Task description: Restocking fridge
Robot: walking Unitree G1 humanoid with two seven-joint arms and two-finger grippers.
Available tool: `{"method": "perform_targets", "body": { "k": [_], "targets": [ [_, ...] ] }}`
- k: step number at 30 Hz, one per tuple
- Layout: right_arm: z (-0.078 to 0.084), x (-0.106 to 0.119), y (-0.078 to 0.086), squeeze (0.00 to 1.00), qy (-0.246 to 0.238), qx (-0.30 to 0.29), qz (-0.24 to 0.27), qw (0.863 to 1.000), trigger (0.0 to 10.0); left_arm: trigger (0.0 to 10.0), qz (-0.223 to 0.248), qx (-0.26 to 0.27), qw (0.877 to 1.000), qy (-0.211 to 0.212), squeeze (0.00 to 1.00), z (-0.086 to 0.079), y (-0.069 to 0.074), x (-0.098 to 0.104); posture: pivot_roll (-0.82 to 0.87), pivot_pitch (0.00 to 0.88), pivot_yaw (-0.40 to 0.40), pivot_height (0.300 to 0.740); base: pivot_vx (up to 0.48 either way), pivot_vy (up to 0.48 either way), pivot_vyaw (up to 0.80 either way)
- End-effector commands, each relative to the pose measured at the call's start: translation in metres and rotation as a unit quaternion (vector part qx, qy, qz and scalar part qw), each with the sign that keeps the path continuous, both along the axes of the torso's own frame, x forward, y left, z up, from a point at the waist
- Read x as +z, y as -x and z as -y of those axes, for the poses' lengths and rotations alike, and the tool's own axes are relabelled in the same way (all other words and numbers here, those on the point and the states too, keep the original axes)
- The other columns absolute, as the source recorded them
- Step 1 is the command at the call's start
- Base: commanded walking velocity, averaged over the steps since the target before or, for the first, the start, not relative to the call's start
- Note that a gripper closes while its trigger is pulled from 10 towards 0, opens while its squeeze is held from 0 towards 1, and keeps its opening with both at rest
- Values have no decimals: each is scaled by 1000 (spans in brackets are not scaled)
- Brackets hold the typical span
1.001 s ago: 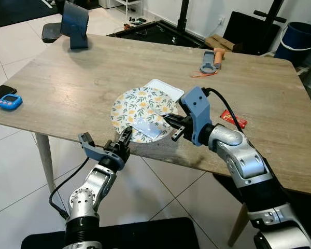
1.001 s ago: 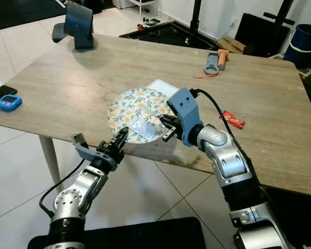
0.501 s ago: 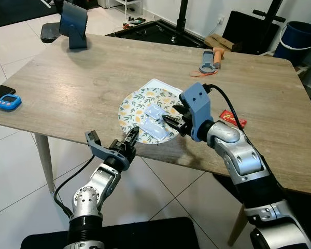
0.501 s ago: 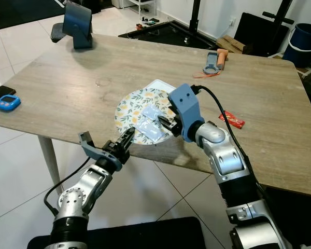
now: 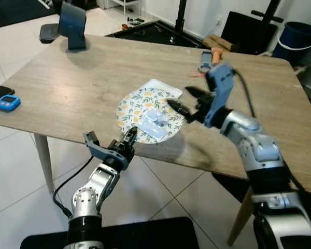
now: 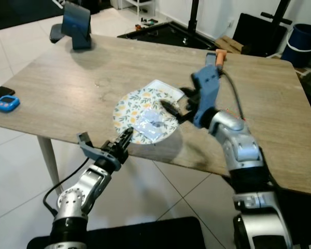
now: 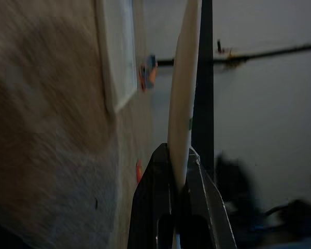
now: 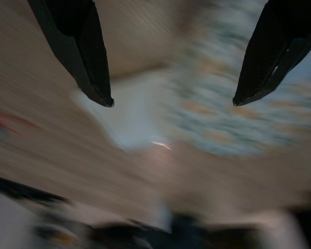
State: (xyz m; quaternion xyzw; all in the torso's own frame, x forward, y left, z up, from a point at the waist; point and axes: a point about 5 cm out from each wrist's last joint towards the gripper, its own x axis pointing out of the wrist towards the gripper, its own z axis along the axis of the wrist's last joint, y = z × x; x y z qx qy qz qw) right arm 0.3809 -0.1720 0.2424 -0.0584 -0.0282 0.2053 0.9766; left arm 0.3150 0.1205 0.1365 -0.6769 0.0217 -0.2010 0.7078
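The left pincer (image 5: 128,141) pinches the near rim of the floral plate (image 5: 128,106), which is held above the counter (image 5: 67,83) with clear packets (image 5: 154,124) on it. The right pincer (image 5: 185,101), fingers spread and empty, hovers at the plate's right side, arm stretched over the counter.

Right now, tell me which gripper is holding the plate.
The left gripper: its fingers pinch the floral plate at the near rim. The right gripper hangs open by the plate's right side.
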Motion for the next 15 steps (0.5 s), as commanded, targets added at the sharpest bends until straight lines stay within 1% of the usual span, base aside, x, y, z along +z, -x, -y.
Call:
{"method": "perform_targets", "body": {
  "k": [1, 2, 4, 5, 6, 8, 12, 13, 14, 15],
  "targets": [
    [7, -11, -3, 78, 15, -33, -14, 999, 10000, 10000, -38, 19, 997, 61, 0, 9, 11, -18, -31, 161, 4, 740, 0, 0, 0],
    [10, -13, -4, 0, 16, -45, -19, 999, 10000, 10000, -39, 23, 997, 62, 0, 7, 11, -19, -25, 166, 1, 740, 0, 0, 0],
    [12, -15, -5, 0, 19, -53, -21, 998, 10000, 10000, -40, 26, 997, 63, 0, 5, 11, -19, -25, 167, 1, 740, 0, 0, 0],
    [15, -19, -7, 0, 37, -69, -26, 997, 10000, 10000, -43, 33, 996, 71, 0, 3, 12, -19, -23, 172, 0, 740, 0, 0, 0],
    [15, -19, -7, 0, 37, -69, -26, 997, 10000, 10000, -43, 33, 996, 71, 0, 3, 12, -19, -23, 172, 0, 740, 0, 0, 0],
    [19, -22, -9, 0, 58, -84, -29, 994, 10000, 10000, -44, 33, 996, 72, 0, 2, 13, -19, -21, 177, -2, 740, 0, 0, 0],
    [25, -26, -14, 0, 57, -114, -34, 991, 10000, 10000, -45, 33, 996, 73, 0, 2, 16, -19, -19, 188, -5, 740, 0, 0, 0],
    [31, -30, -18, 0, 45, -135, -40, 989, 10000, 10000, -45, 35, 995, 76, 0, 0, 20, -19, -8, 208, -11, 740, 0, 0, 0],
    [31, -30, -18, 0, 45, -135, -40, 989, 10000, 10000, -45, 35, 995, 76, 0, 0, 20, -19, -8, 208, -11, 740, 0, 0, 0],
    [34, -31, -19, 0, 35, -143, -44, 988, 10000, 10000, -45, 37, 995, 77, 0, -1, 22, -18, -5, 214, -13, 740, 0, 0, 0]
  ]
}}
